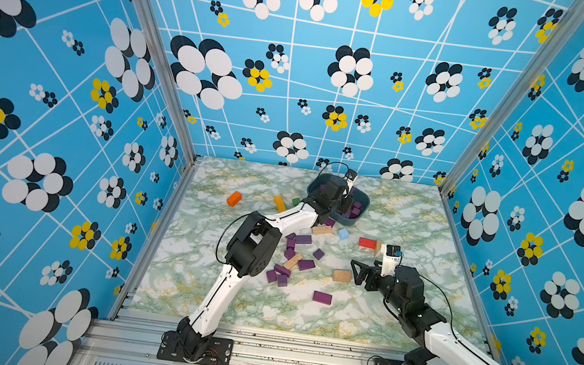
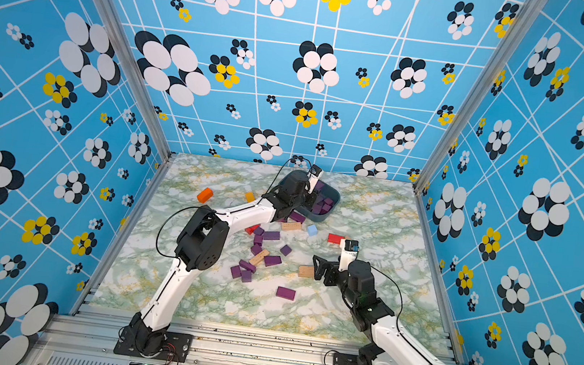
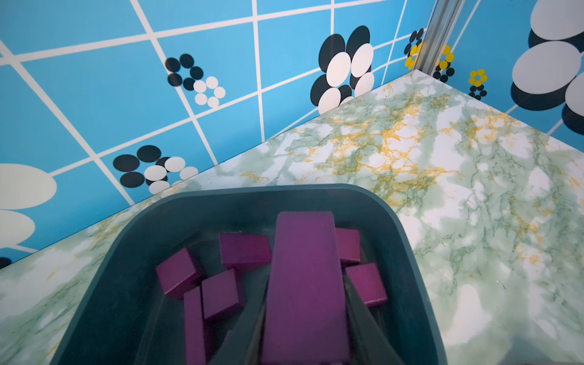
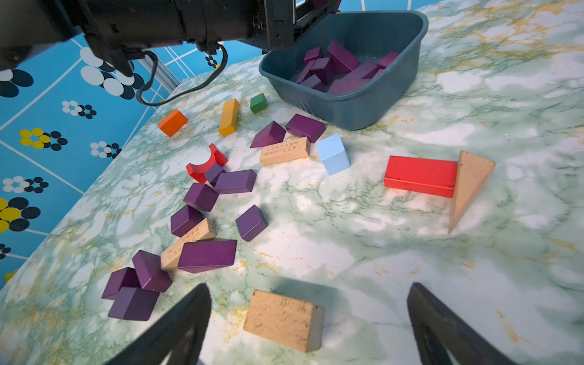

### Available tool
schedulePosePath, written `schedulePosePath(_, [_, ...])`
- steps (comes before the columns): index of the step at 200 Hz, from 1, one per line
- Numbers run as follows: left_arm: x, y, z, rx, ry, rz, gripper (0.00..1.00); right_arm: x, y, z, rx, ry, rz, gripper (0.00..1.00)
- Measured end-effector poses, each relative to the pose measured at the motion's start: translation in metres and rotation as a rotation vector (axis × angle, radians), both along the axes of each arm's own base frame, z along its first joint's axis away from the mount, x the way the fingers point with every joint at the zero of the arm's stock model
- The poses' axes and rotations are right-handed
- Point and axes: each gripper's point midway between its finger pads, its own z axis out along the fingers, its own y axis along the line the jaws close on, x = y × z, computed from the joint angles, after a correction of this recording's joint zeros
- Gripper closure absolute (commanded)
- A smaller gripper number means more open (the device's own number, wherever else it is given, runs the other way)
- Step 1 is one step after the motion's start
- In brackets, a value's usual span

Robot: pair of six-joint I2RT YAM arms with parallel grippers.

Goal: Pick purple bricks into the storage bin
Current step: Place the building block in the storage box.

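The table [image 1: 399, 318] is a flat sheet with a glossy marble print in white, green and gold. Near its far edge sits the storage bin [image 4: 347, 107], a smooth dark teal-grey plastic tub, rounded at the corners, with low walls and fine ribs below the rim. Matte purple bricks [image 4: 343, 58] lie jumbled inside it: cubes and short bars.

The left gripper [image 3: 305, 303] hangs over the bin, clamped on a long purple bar [image 3: 303, 240] that juts above the bricks in the tub. The right gripper [image 4: 308, 287] is low over the near middle of the table, its dark tapered fingers spread wide and holding nothing; a grainy tan block [image 4: 284, 319] lies just in front of them.

More loose purple blocks [image 4: 207, 254] are scattered across the middle of the table, among two printed tan bars, some touching or leaning on each other. Around them lie a red bar [image 4: 420, 175] touching a tan wedge [image 4: 471, 180], a light-blue cube [image 4: 333, 153], a red arch [image 4: 203, 166], a yellow bar [image 4: 229, 116], an orange block [image 4: 172, 121] and a small green cube [image 4: 258, 102].
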Motion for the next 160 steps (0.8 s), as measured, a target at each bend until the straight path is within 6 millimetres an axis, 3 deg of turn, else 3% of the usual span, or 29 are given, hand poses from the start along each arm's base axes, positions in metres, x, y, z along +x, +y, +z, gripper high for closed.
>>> schedulePosePath(39, [0.016,0.009,-0.002,-0.046,0.019,0.023,0.18,0.0,-0.001,0.0,-0.002,0.0,-0.003,0.01])
schedulePosePath(59, [0.019,0.013,-0.003,-0.048,0.027,0.03,0.08,0.0,-0.001,-0.001,-0.002,0.002,-0.003,0.01])
schedulePosePath(92, [0.019,0.016,-0.006,-0.045,0.028,0.032,0.04,0.0,-0.001,-0.001,-0.002,0.002,-0.003,0.01])
schedulePosePath(125, [-0.002,0.025,-0.016,-0.022,0.058,0.026,0.03,0.001,0.0,-0.005,-0.008,0.013,-0.003,0.01])
schedulePosePath(140, [-0.015,0.033,-0.012,-0.013,0.065,0.024,0.03,0.0,0.0,-0.011,-0.017,0.031,-0.003,0.01])
schedulePosePath(160, [-0.037,0.048,0.008,-0.016,0.041,0.031,0.02,0.0,-0.001,-0.021,-0.031,0.062,-0.003,0.01])
